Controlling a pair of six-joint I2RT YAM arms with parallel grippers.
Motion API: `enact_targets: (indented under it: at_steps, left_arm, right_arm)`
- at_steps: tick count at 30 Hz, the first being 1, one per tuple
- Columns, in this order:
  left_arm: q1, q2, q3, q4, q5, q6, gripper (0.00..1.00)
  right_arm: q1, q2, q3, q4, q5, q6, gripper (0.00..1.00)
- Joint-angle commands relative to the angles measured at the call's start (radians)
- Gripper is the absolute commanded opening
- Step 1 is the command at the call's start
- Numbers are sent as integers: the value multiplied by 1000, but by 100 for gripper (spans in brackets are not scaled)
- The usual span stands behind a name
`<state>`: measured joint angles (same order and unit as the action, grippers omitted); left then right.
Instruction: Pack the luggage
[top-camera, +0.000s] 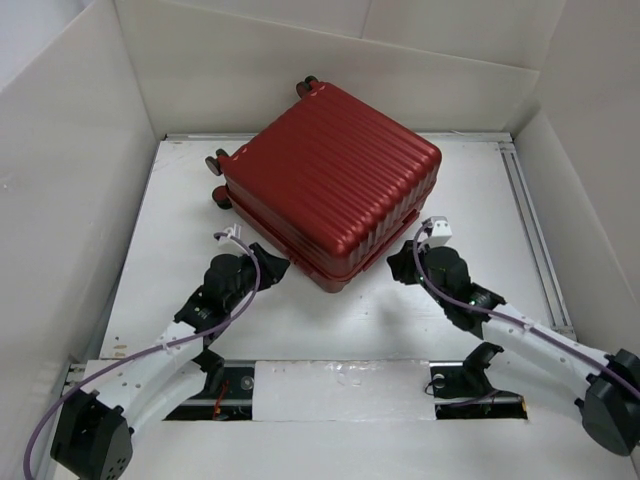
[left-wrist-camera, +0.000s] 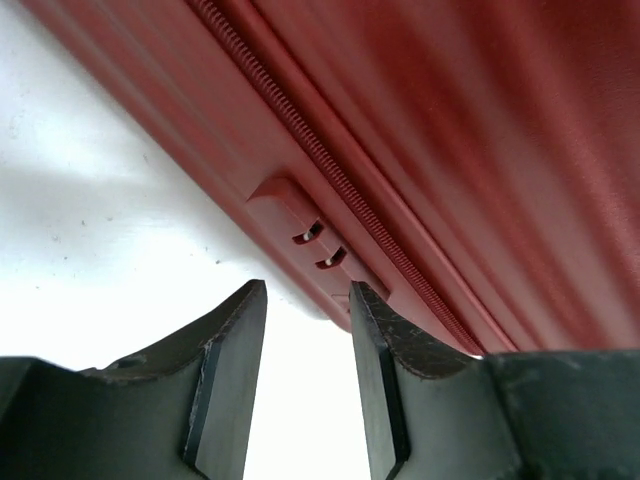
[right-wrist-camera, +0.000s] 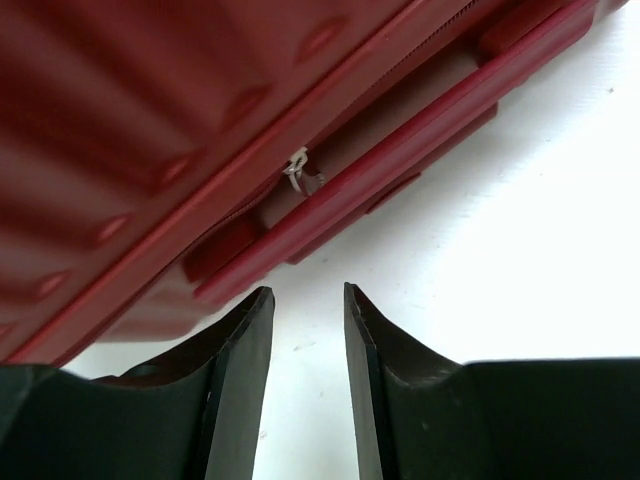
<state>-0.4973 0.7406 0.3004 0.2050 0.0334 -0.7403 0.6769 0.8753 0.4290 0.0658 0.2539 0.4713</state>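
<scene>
table (top-camera: 330, 320): white, flat; walls (top-camera: 60, 200): white panels on three sides; rail (top-camera: 533, 230): along right edge

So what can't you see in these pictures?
- Top view: the inside of the luggage, because it is shut.
- Top view: only the wheels at the far-left end show; the luggage itself hides any others.
- Left wrist view: most of the luggage, cut off by the picture edges and blurry up close.
- Right wrist view: a small silver bit on the zip, too tiny and blurred to make out.

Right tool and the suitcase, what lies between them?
Only bare white tabletop separates the right tool from the suitcase, as the right wrist view shows.
</scene>
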Motion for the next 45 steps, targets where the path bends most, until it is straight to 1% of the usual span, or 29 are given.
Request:
enact_targets:
  at_steps: [1, 7, 11, 20, 22, 27, 28, 30, 31, 33, 36, 39, 41, 42, 45]
  left_arm:
    - [-1, -10, -3, 80, 13, 2, 36]
    - [-1, 29, -12, 89, 42, 12, 41]
    - [-1, 78, -1, 112, 63, 21, 41]
    - [-1, 88, -1, 142, 72, 21, 41]
    - [-1, 88, -12, 142, 83, 21, 41]
    - [-1, 97, -21, 151, 92, 21, 39]
    - [-1, 97, -21, 151, 92, 21, 38]
    - [-1, 97, -21, 151, 92, 30, 37]
    - [-1, 97, -30, 151, 92, 30, 37]
    - [-1, 97, -41, 175, 137, 30, 34]
    - [-1, 72, -63, 243, 210, 21, 33]
    - [-1, 72, -63, 255, 223, -2, 33]
    - [-1, 89, -63, 278, 250, -2, 33]
    - [-1, 115, -63, 312, 260, -2, 33]
    - [-1, 169, -63, 362, 293, -2, 33]
  right_arm:
    - [21, 60, 40, 152, 81, -68, 41]
    - [21, 139, 70, 209, 81, -125, 41]
    - [21, 184, 91, 244, 76, -163, 41]
    - [-4, 290, 109, 371, 53, -217, 41]
    - [-4, 323, 100, 440, 53, -226, 36]
    - [18, 355, 34, 632, 146, -226, 25]
    - [27, 370, 34, 653, 162, -226, 20]
    - [27, 381, 34, 706, 192, -237, 14]
    - [36, 381, 25, 724, 193, -237, 8]
    - [36, 381, 25, 749, 202, -249, 0]
    - [47, 355, 25, 735, 191, -249, 0]
    - [70, 288, 14, 688, 141, -249, 0]
    - [101, 243, 5, 605, 70, -238, 0]
    - [133, 200, 5, 513, 56, -220, 0]
    - [197, 156, 48, 338, 30, -177, 0]
